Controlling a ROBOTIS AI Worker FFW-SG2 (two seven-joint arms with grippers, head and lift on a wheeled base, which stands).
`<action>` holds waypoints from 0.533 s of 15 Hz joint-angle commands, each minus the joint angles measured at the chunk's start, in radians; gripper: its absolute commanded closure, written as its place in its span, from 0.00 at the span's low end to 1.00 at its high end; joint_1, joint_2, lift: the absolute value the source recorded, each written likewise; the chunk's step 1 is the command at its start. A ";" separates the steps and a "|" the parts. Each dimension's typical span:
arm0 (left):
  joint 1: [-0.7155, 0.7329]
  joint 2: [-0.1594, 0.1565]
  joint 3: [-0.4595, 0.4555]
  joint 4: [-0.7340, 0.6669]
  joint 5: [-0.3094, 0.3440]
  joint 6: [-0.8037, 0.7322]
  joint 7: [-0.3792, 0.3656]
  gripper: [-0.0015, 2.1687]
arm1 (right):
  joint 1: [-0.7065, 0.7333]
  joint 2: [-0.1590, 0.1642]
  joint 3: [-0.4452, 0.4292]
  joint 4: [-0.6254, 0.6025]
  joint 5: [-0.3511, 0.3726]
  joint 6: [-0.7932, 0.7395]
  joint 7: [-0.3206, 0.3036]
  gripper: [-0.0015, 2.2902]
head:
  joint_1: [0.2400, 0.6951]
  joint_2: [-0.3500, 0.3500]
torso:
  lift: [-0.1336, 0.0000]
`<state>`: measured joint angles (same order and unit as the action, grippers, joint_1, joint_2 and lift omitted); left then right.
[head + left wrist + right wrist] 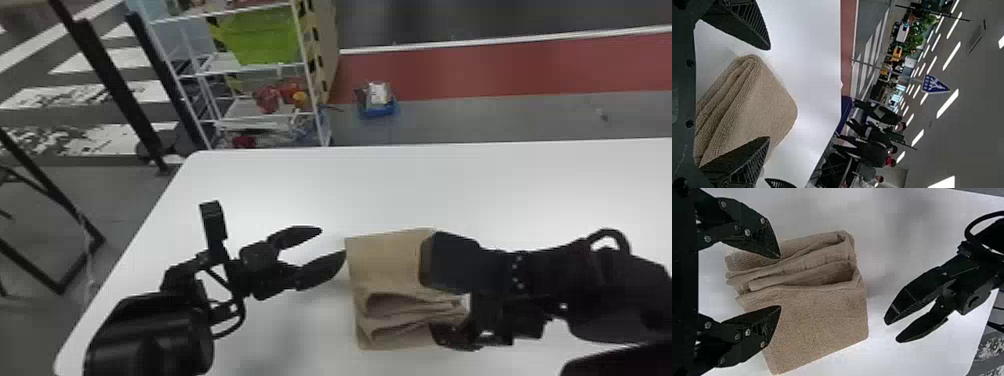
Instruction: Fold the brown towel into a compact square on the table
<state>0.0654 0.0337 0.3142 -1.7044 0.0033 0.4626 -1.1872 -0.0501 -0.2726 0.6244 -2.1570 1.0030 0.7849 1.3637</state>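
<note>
Left of the towel, my left gripper [320,250] stands open, its tips close to the towel's left edge. My right gripper [434,300] is over the towel's right part, partly hiding it. The brown towel [387,260] lies folded in a thick rectangular stack, loose layers showing along its near side. In the left wrist view, the towel [764,105] shows beyond the spread fingers of my left gripper [769,94]. The right wrist view has the towel's edge between the fingers of my right gripper [780,282], which is half open and still opening.
The white table [270,190] extends beyond the towel, with its left edge beside my left arm. A wire shelf [260,107] with a green bin stands past the far edge, and a small blue box [377,107] sits on the floor.
</note>
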 commanded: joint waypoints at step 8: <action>-0.001 0.000 -0.020 0.005 -0.008 0.003 0.000 0.03 | -0.011 0.075 -0.239 0.005 -0.336 0.202 0.003 0.63 | 1.00 0.77 | 0.00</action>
<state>0.0642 0.0337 0.2954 -1.6996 -0.0044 0.4655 -1.1872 -0.0610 -0.2009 0.4025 -2.1486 0.6858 0.9845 1.3637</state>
